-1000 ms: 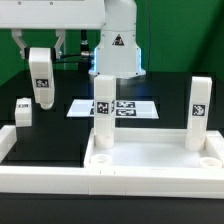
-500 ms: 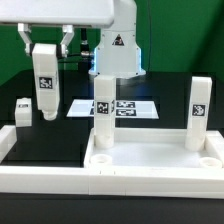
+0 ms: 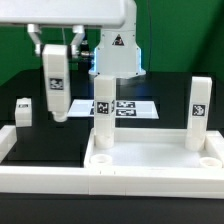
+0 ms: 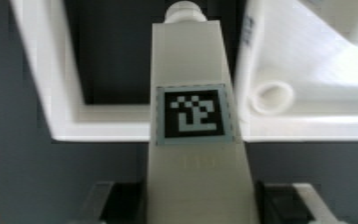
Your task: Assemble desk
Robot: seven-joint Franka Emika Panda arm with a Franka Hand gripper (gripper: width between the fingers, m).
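One leg [image 3: 55, 90] hangs over the black table [image 3: 50, 145], squeezed at its top by the gripper [image 3: 55, 48], on the exterior view's left of the tabletop [image 3: 150, 165]. If it tilts, it may miss its hole [image 4: 270, 97] or knock the standing leg [image 3: 103, 112].

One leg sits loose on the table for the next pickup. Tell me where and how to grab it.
Take the loose leg across its two flat, parallel long sides, coming down from above, the way the carried leg is held. Flat sides let a pinch seat squarely; the white rail in front hampers a low approach. Its pose is hard to tell.
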